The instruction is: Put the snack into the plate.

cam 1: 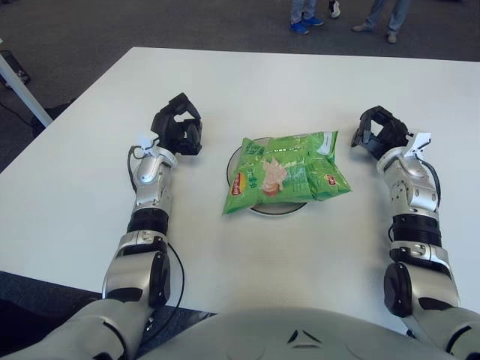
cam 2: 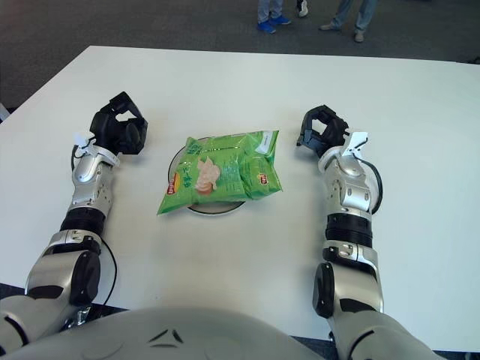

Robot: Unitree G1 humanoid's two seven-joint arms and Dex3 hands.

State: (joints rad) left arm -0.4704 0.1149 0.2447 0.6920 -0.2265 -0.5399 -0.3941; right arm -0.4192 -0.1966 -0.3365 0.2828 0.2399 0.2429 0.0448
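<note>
Snack bag sits on the plate mid-bench, overhanging its rim; left hand and right hand flank it, fingers curled, holding nothing, while people's feet stand past the far edge

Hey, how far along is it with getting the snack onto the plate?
Looks done: the green snack bag lies on the plate, covering most of it. Nothing is in hand: the left robot hand shows left of the plate and the right robot hand right of the bag, both curled and empty. Nothing visible is left.
</note>
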